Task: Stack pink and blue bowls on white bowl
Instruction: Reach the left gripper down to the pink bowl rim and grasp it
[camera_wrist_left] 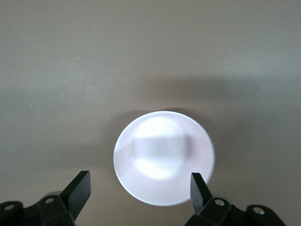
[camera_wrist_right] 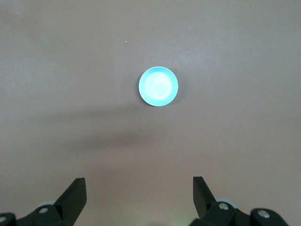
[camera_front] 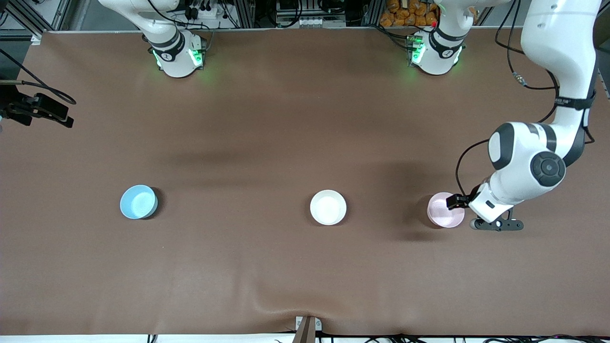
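three bowls stood in a row on the brown table, well apart from one another and about equally near the front camera. the blue bowl sat toward the right arm's end, the white bowl in the middle, and the pink bowl toward the left arm's end; each was upright and empty, none stacked on another. the left arm reached down from its base toward the pink bowl, and the left gripper hung over that bowl's rim on the side toward the left arm's end of the table. in the left wrist view its two dark fingers were spread wide, one on each flank of the bowl's edge, with one finger seeming to overlap the rim; whether either touched the bowl could not be told, and nothing was pinched between them. the right arm waited high above the table. the right gripper looked down on the blue bowl from well above it, its fingers spread apart and holding nothing.
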